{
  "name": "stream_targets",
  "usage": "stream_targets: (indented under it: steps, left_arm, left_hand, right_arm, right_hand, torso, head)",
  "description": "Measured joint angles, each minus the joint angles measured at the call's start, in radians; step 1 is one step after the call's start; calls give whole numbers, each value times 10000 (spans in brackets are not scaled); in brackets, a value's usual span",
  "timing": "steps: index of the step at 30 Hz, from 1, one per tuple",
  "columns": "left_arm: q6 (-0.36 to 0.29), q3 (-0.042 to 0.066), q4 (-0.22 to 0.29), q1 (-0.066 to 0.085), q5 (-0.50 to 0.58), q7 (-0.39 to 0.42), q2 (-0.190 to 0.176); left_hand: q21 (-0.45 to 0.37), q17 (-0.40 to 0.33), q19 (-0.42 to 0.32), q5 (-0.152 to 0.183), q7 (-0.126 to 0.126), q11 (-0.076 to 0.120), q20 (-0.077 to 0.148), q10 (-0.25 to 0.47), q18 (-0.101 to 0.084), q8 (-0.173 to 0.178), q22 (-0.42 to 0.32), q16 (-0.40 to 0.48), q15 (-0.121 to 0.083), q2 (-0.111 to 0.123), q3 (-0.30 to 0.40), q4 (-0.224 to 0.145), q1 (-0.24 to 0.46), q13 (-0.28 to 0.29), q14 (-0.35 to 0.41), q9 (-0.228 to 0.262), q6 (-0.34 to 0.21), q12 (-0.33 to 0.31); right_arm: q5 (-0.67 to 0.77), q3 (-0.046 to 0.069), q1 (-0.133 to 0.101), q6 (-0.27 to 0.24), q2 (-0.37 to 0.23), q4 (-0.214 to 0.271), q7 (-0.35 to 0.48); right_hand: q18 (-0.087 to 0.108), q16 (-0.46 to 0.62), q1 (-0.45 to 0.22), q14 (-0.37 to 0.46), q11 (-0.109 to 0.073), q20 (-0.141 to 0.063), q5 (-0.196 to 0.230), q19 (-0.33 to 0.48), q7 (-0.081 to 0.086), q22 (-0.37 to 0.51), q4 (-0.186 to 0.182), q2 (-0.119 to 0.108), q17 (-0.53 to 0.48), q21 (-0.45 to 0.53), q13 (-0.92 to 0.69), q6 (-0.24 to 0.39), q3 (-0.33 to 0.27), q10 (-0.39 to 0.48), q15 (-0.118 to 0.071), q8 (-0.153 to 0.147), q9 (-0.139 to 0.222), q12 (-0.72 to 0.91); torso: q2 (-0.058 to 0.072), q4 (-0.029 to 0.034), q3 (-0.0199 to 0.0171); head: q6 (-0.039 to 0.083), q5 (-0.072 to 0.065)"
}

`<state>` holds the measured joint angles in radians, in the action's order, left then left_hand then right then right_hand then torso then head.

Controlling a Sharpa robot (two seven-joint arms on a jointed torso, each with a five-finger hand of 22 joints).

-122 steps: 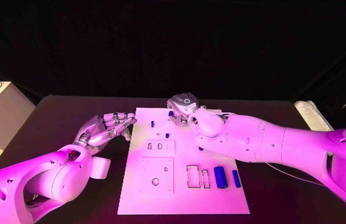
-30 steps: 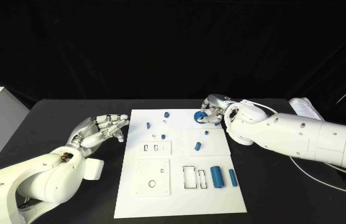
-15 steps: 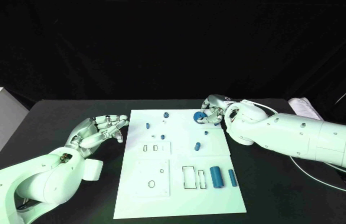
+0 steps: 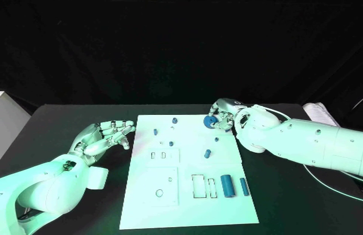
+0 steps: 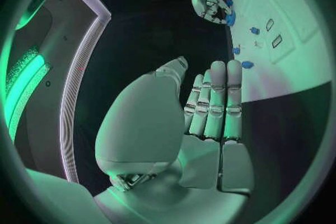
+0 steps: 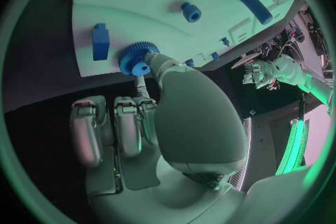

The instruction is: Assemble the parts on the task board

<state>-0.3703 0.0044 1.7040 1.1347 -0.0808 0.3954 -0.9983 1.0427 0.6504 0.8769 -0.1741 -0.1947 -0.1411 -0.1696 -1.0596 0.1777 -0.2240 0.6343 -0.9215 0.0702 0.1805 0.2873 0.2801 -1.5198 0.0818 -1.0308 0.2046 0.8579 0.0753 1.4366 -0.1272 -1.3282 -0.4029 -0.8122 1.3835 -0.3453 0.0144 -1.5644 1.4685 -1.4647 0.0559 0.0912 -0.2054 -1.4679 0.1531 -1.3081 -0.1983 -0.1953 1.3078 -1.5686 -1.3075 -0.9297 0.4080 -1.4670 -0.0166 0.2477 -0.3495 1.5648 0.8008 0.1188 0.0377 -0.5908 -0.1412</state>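
Black surface (image 4: 75, 114) carries the task board (image 4: 189, 203); the right hand has shifted since the earlier frame. Left hand (image 4: 104, 136) hovers beside it, fingers released. Right hand (image 4: 222, 116) still pinches a blue gear (image 4: 209, 121) at the board's far edge

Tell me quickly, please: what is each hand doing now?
Left hand: open, holding nothing, beside the task board.
Right hand: fingers pinch the blue gear.

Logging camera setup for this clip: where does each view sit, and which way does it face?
Head view: on the robot's head, looking down at the task board; both arms show.
Left wrist view: behind the left hand, facing across the board.
Right wrist view: behind the right hand, facing the blue gear it holds.
All three views show the gear.
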Motion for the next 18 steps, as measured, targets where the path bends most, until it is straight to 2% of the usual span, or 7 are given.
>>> stream_targets:
  steps: [3,5,12,18]
  left_arm:
    - [0,0,-4,0,-1,-2,3]
    - [0,0,-8,0,-1,-4,5]
    - [0,0,-39,0,-2,-9,23]
    - [0,0,-55,0,-3,-13,50]
  left_hand:
    - [0,0,0,0,0,0,0,0,0,0,0,0,0,0,0,0,0,0,0,0,0,0]
    - [0,0,0,0,0,0,0,0,1,0,-1,0,0,0,0,0,0,0,0,-1,0,0]
    - [0,1,1,0,0,0,0,-1,0,0,-2,0,0,0,0,0,0,0,0,-1,0,0]
    - [0,1,1,0,0,0,0,-1,0,0,-2,0,0,0,0,0,0,0,0,-2,0,0]
  right_arm:
    - [127,-23,32,-182,-9,127,42]
    - [217,-25,42,-323,-13,248,72]
    - [645,-12,9,-937,68,780,200]
    - [1085,-12,3,-1268,458,1169,294]
  right_hand:
    - [0,0,-180,0,-46,0,0,0,-52,0,12,-168,0,0,0,-57,118,23,-1,82,-1,0]
    - [0,0,-311,-21,-54,-35,0,36,-56,0,40,-197,-1,0,0,-128,150,15,-22,119,-1,0]
    - [1,0,-452,-35,-81,-35,2,36,-60,1,37,-182,-1,0,1,-133,204,-12,-36,119,-1,0]
    - [0,0,-527,0,-110,-71,3,0,-76,2,36,-208,-1,0,1,-149,205,17,-70,121,-1,0]
  torso:
    - [0,0,-1]
    - [0,0,-5]
    - [-2,2,-7]
    - [-1,0,-12]
  head:
    - [9,0]
    - [12,-3]
    - [22,22]
    - [28,36]
